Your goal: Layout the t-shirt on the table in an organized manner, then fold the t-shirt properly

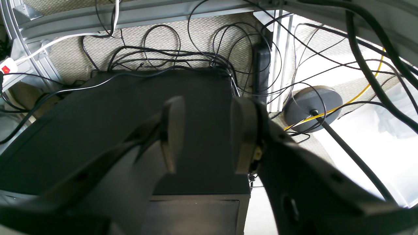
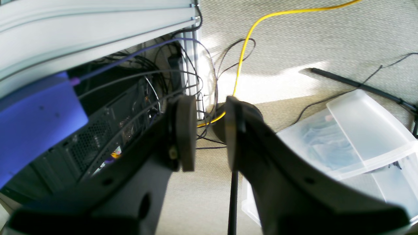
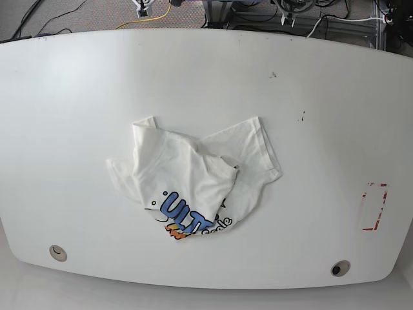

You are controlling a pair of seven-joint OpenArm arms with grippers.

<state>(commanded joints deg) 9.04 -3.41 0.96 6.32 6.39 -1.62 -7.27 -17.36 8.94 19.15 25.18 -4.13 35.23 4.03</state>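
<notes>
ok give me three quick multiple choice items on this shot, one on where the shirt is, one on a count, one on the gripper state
1. Where does the t-shirt lie?
A. mid-table
B. over the red mark
C. on the floor

2. How many round holes show in the table?
A. none
B. two
C. four

3. How do the left gripper and right gripper stand?
A. both shut on cloth
B. one holds the shirt
C. both open, empty

Answers: 1 A, it sits crumpled near the centre; 2 B, one near each front corner; 3 C, no cloth shows between the fingers.
</notes>
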